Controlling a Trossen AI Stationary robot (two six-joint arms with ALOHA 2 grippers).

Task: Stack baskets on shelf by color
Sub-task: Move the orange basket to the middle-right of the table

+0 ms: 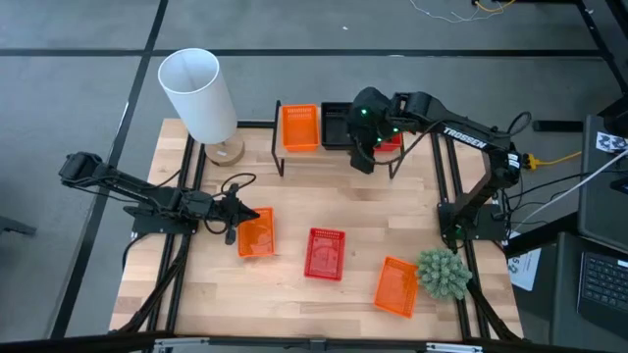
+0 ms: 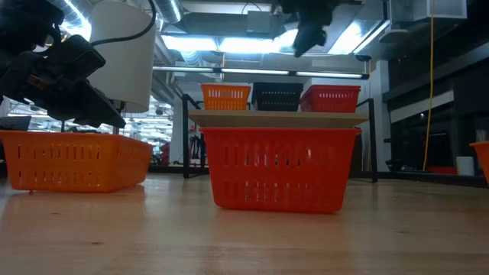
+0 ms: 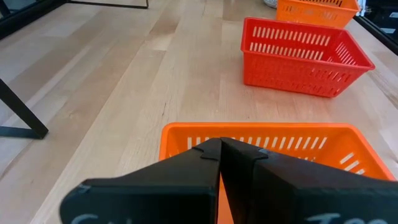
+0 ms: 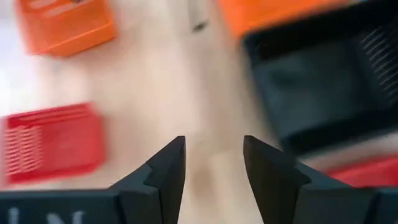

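Observation:
On the shelf [image 2: 279,118] stand three baskets side by side: orange [image 1: 299,127], black [image 1: 337,126] and red [image 2: 330,98]. On the table rest an orange basket [image 1: 256,233], a red basket [image 1: 325,253] and a second orange basket [image 1: 396,286]. My left gripper [image 1: 242,218] is shut at the left long wall of the first orange basket [image 3: 261,134]. My right gripper [image 1: 363,157] is open in the air above the shelf's near edge, by the black basket [image 4: 323,93] and the red one, touching nothing. My left gripper [image 3: 221,146] comes level from the table's left, its shut fingers over the orange basket's near long wall. The fingers hide that wall, and I cannot tell whether they touch it. The basket sits flat on the table [image 2: 72,156].
A white lamp [image 1: 201,93] stands at the far left corner of the table. A small green plant [image 1: 444,273] sits near the right edge, beside the second orange basket. Bare tabletop lies between the shelf and the loose baskets.

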